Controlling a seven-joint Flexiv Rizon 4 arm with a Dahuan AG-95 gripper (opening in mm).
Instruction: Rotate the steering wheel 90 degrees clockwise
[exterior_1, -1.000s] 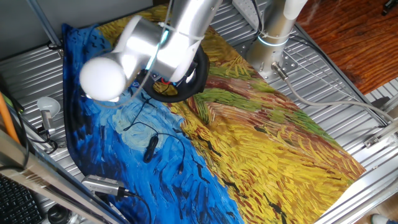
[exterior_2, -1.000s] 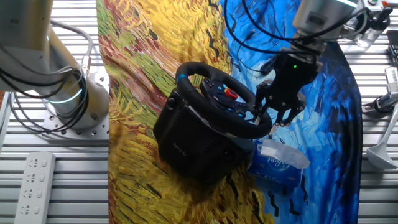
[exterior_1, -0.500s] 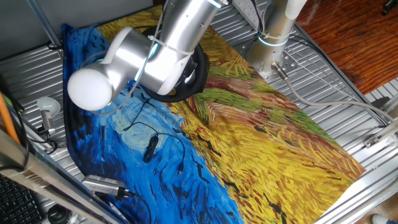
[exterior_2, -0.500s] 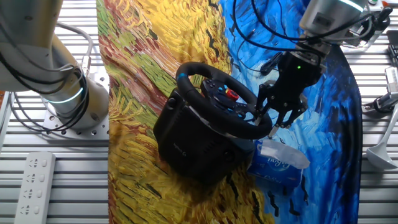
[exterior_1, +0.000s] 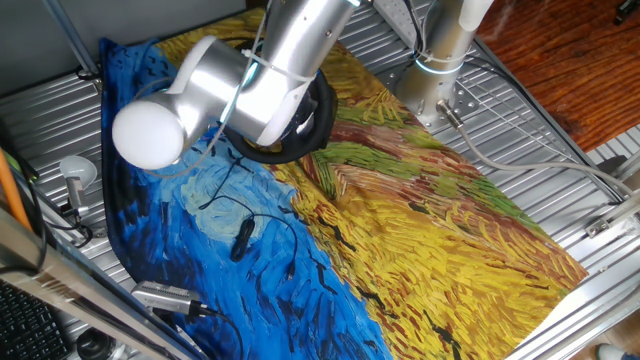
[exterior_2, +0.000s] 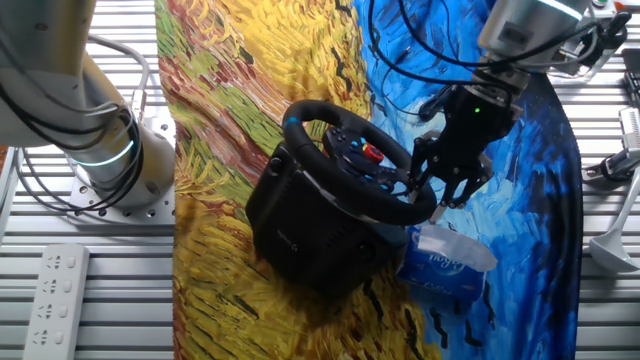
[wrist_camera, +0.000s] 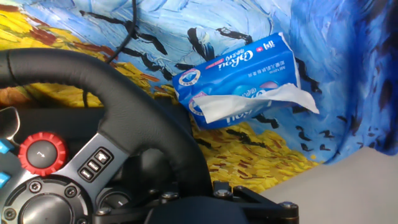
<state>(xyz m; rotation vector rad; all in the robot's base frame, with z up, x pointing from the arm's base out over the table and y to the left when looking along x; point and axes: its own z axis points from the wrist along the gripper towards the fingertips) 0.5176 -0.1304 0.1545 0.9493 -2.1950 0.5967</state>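
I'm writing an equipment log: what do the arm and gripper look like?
The arm is silver-grey metal with a rounded white joint cap and a glowing cyan ring at its base. The gripper is black with thin black fingers, a small green light and black cables trailing from it.

Changes for your record:

1. Arm elbow, white rounded cap (exterior_1: 148, 136): over the last second you see it travel left and slightly down across the blue cloth in one fixed view, then come back a touch to the right and up in the last half second.

2. Gripper (exterior_2: 437, 190): in the other fixed view it sits in nearly the same place as a second ago. Against the half-second picture the shift is barely perceptible.

3. Steering wheel (exterior_2: 352, 160): no turn that you can make out; red knob (exterior_2: 372, 152) shows at the same spot.
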